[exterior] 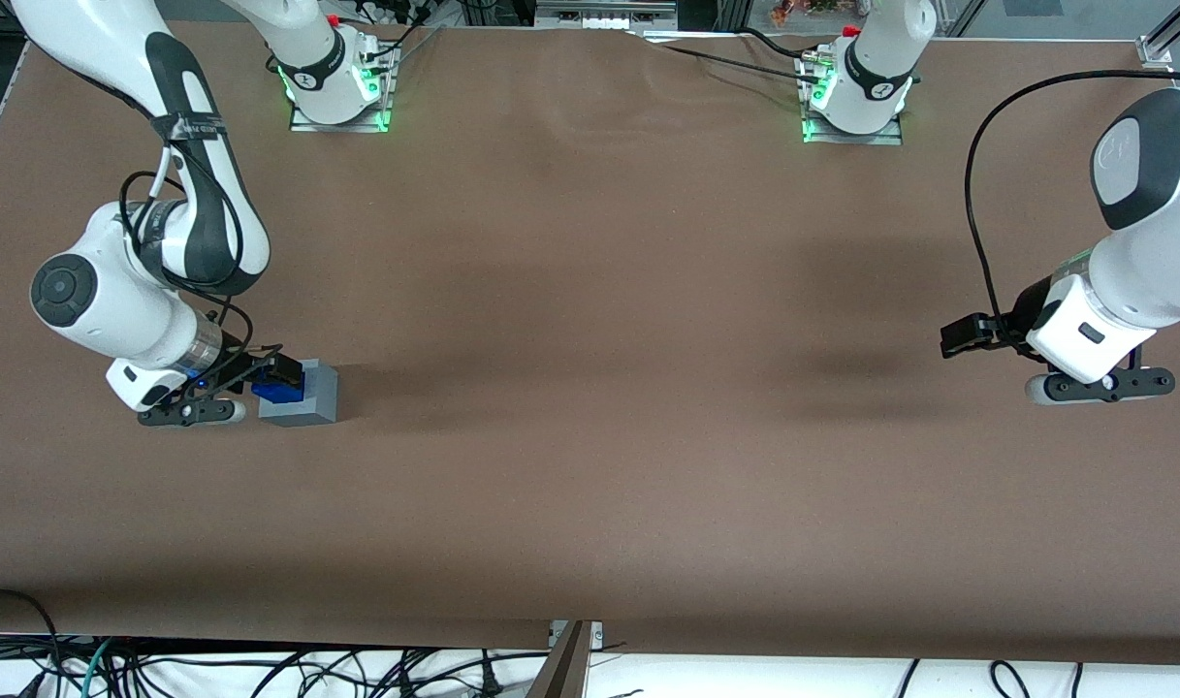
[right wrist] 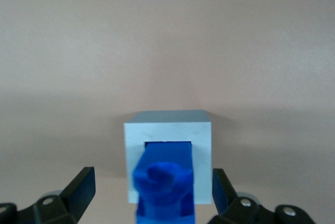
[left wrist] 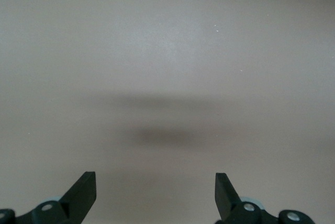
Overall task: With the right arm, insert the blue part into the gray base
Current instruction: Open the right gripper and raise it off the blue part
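Closest to the wrist camera we record the gripper (right wrist: 149, 182) of the right arm (exterior: 129, 291) standing released, its two black fingers (right wrist: 81, 185) spread wide on either side of the blue part (right wrist: 165, 179) and touching it nowhere that we can see. The blue part sits with its lower end in the square recess of the gray base (right wrist: 167, 130), its bumped end projecting out toward the gripper. We place the gray base (exterior: 308, 397) on the brown table (exterior: 590, 388) toward the working arm's end, the blue part (exterior: 281, 386) lodged in it and the gripper (exterior: 265, 373) just beside.
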Motion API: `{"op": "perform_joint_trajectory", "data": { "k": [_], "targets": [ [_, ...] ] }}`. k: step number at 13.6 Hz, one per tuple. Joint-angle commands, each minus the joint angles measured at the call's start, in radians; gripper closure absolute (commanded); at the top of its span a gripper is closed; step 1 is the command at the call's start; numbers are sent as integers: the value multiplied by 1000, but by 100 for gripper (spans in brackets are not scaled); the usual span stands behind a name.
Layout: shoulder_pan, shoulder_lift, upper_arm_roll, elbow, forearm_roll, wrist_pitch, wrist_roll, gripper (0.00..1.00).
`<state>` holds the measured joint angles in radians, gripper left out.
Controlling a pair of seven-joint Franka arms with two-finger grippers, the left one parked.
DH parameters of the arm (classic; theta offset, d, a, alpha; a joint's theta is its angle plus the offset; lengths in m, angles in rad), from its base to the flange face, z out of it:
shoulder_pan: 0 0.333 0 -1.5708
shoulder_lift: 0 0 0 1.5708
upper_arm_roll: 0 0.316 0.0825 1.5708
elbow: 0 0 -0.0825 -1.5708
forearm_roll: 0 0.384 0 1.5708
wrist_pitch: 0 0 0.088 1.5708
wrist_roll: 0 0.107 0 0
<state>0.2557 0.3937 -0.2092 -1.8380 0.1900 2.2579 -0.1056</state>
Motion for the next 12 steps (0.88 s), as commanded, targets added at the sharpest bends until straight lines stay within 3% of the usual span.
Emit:
{"op": "perform_joint_trajectory", "data": {
  "k": [1,7,12],
  "targets": [
    [10,-97,2,61,-3,-175,61,1],
    [10,-343,-4,154,-95,-559,78,1],
    [1,-389,4,152,-116,-612,80,1]
  ]
}}
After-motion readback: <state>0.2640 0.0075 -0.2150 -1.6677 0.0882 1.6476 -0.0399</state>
